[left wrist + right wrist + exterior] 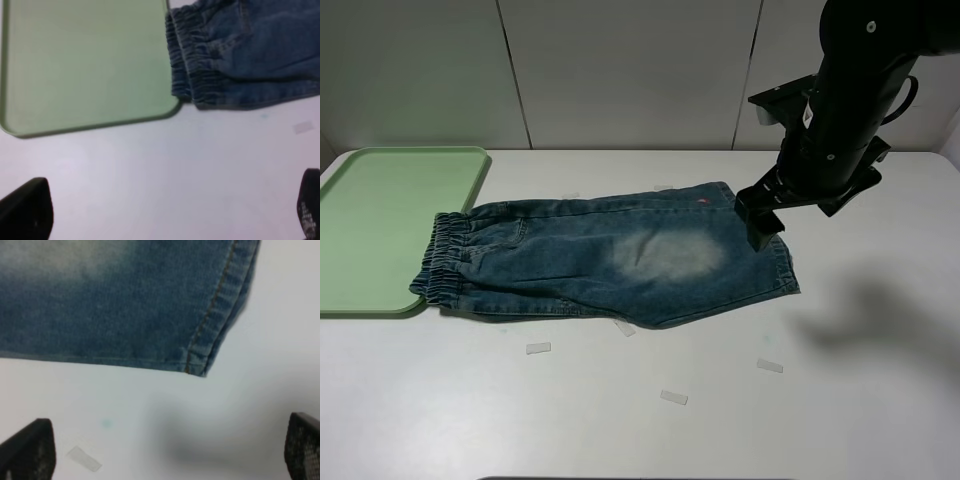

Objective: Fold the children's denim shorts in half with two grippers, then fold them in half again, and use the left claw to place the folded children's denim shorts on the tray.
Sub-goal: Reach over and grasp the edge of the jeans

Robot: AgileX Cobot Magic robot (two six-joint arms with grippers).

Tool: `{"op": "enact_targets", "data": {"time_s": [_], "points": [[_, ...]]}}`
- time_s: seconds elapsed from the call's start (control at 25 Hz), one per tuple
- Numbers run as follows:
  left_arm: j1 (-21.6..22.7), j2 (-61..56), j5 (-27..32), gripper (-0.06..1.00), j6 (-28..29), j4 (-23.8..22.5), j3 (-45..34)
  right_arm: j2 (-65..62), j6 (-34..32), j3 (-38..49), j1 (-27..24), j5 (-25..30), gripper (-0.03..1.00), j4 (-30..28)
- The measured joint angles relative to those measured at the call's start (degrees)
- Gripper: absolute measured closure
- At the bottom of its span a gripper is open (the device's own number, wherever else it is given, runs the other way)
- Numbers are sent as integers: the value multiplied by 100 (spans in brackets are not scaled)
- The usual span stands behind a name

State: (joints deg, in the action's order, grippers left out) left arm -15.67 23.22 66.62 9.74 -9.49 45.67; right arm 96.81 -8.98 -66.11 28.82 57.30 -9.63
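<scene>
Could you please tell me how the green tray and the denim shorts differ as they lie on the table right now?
The tray is pale green and plain; the denim shorts are blue with a faded pale patch. The tray is a rimmed rectangle with rounded corners; the shorts are cloth with a gathered waistband. Both lie flat on the white table, side by side.

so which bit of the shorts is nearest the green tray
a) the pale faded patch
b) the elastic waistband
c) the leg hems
b: the gathered elastic waistband of the shorts lies right at the tray edge, while the pale faded patch and the leg hems lie further from it.
</scene>
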Motion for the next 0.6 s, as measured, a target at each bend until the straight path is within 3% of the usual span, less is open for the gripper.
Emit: {"op": "enact_targets", "data": {"time_s": [0.28,0.6], "points": [[0,-1222,4,-3,0,681,-712,0,23,0,0,0,27,121],[0,-1461,-162,-3,-279,745,-1448,0,23,0,0,0,27,139]]}}
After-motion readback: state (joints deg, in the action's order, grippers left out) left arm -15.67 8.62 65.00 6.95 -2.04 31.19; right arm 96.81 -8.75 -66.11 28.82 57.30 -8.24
